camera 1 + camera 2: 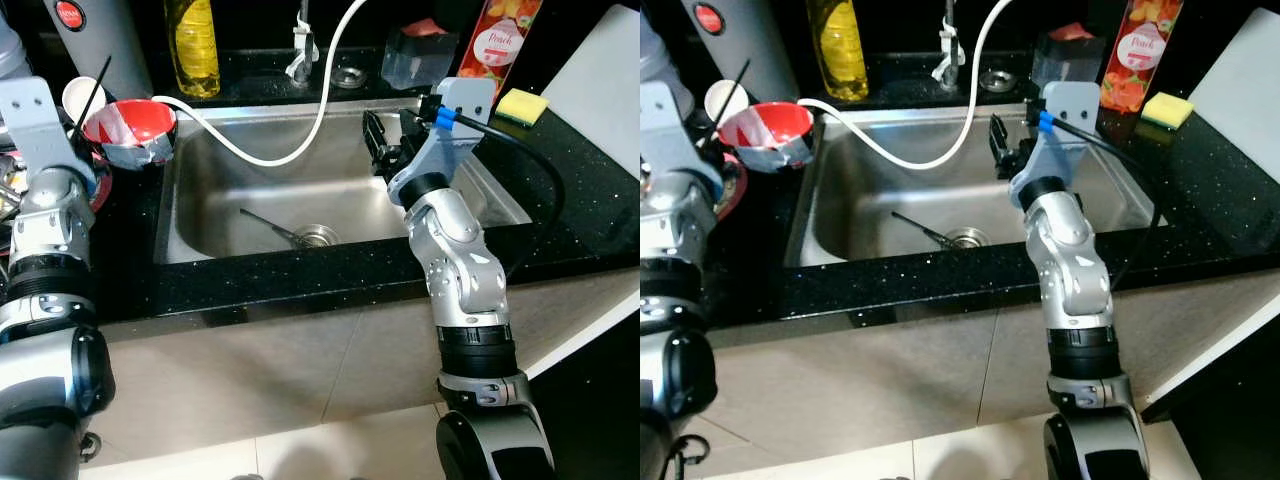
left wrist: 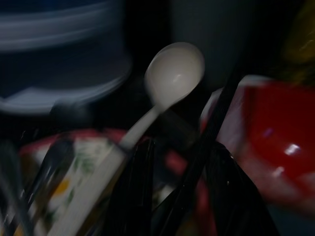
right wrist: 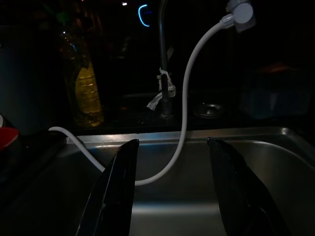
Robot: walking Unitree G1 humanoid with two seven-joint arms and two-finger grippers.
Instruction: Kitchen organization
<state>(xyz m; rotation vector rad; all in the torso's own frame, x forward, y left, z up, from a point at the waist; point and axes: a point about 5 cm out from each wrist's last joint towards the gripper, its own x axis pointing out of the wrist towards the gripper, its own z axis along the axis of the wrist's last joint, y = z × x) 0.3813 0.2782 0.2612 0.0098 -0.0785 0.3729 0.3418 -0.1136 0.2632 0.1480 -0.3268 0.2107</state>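
A humanoid robot stands at a steel sink [image 1: 200, 215] set in a black countertop [image 1: 590, 210]. Its right gripper [image 3: 172, 191] hangs over the basin's right half, fingers spread wide and holding nothing. A white hose [image 1: 300, 140] loops from the faucet [image 1: 302, 45] across the basin to a red bowl [image 1: 135, 125] at the sink's left rim. A dark utensil [image 1: 272, 226] lies on the basin floor beside the drain [image 1: 318, 236]. The left gripper [image 2: 179, 196] sits by the red bowl near a white spoon [image 2: 170, 78]; a thin black stick appears to pass between its fingers, though the blurred view leaves the grip unclear. A yellow sponge [image 1: 522, 105] rests on the countertop's back right.
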